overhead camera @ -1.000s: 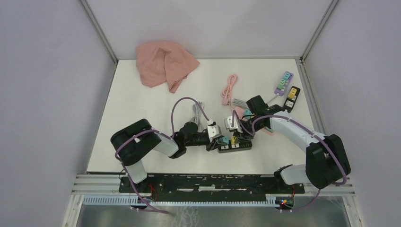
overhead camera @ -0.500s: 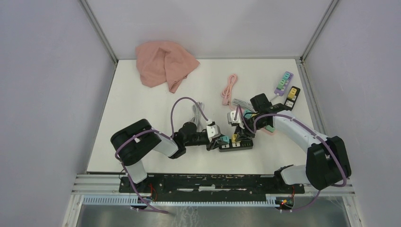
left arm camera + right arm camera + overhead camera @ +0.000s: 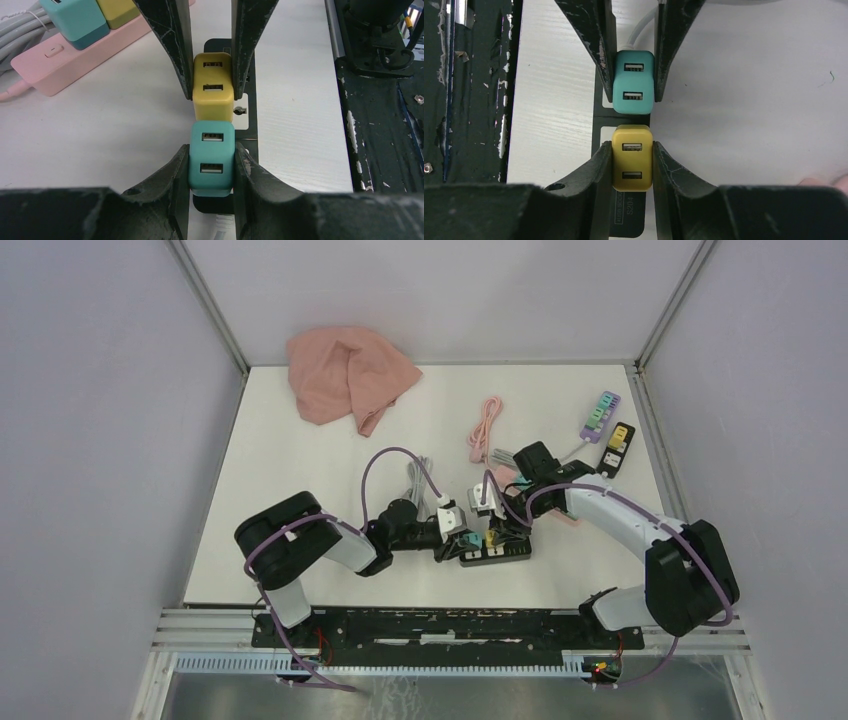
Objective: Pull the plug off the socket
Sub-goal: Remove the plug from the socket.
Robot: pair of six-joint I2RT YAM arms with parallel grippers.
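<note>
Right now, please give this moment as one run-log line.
left gripper: shut on teal plug | right gripper: shut on yellow plug | plugs: side by side on black power strip | pull: pending

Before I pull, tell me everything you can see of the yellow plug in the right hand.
The yellow plug is a small block with rounded corners, smooth matte plastic by its look, with two USB ports in line on its top face. It stands upright on the black power strip, prongs hidden, so how deep it sits is unclear. The right hand is shut on its two side faces. The teal plug stands close beside it on the same strip.
</note>
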